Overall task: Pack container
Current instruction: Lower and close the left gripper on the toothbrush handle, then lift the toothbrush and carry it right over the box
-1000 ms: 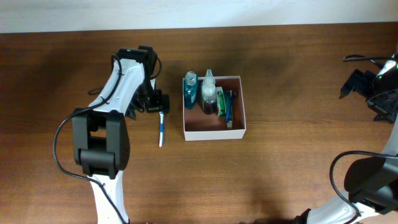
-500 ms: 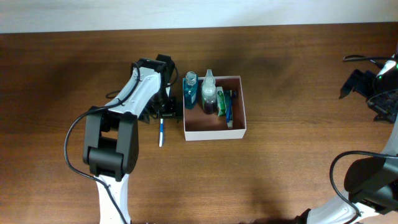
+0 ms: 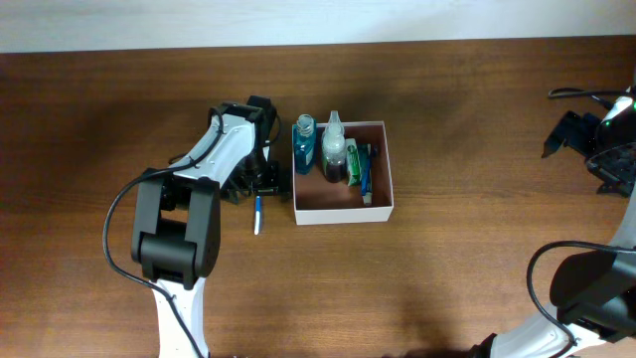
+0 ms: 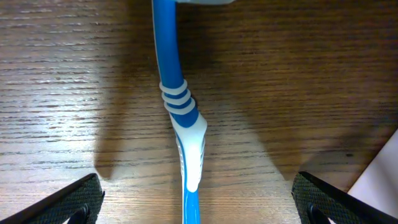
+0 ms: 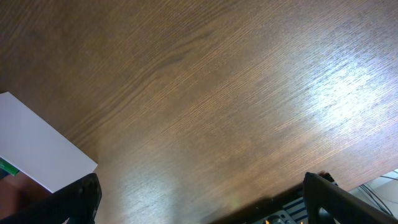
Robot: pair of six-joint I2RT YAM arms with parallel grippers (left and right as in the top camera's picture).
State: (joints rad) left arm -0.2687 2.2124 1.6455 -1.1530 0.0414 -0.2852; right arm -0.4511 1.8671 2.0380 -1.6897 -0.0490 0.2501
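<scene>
A brown wooden table (image 3: 477, 259) is carrying the whole scene. The left arm (image 3: 214, 149) is reaching across it toward the middle. Its left gripper (image 4: 199, 196) is hanging with jaws spread wide and holding nothing, one finger showing on each side of a blue-and-white toothbrush (image 4: 185, 127) in the wrist view. The right arm (image 3: 616, 129) is sitting at the table's right edge, well apart from everything else, with the right gripper (image 5: 204, 194) also gaping wide and empty above bare wood. The container (image 3: 343, 212), a square white-walled box with a pinkish-brown inside, is sitting near the table's centre, just to the right of the left gripper. Inside it, along its left side, a blue bottle (image 3: 304, 146) and a clear bottle (image 3: 334, 149) with dark contents are standing upright, with a green packet (image 3: 358, 162) lying beside them. The toothbrush is lying flat on the wood just outside the container's left wall, touching neither finger.
</scene>
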